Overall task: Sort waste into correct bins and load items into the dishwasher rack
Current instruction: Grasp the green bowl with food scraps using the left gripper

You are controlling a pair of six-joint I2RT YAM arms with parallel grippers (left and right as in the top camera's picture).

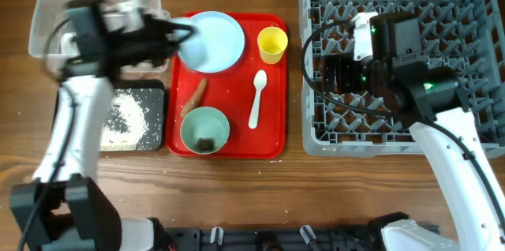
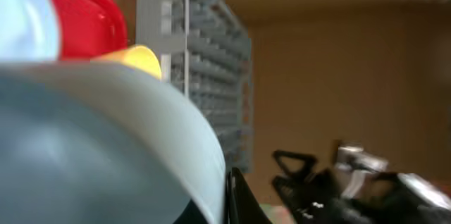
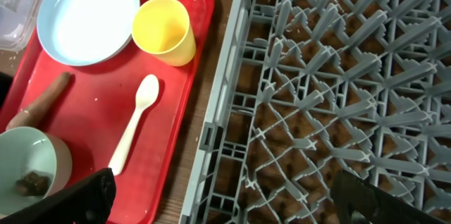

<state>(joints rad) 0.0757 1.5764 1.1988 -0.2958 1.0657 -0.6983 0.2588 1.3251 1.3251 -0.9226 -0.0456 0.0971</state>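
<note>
rack [image 1: 458, 14]: grey crate on the table's right side. My right jaws hang over its left part, spread wide and empty. I'd pull that arm aside before loading.
red tray [image 1: 237, 93]: between the bins and the rack. It stays put.
clear bin [image 1: 39, 38]: far left, under my left arm.
black tray [image 1: 154, 89]: beside the red tray, with rice grains [image 1: 126, 117] spread on it.
plate [image 1: 221, 38]: at the back of the red tray, left edge hidden by the bowl.
white bowl [image 1: 188, 42]: looks clamped at the rim in my left jaws, tipped, over the plate's left edge. Step, as I read it, is to set it back down on the red tray. Lift first, then drop it on edge between pegs.
yellow cup [image 1: 272, 44]: beside the plate, so keep clear of it.
</note>
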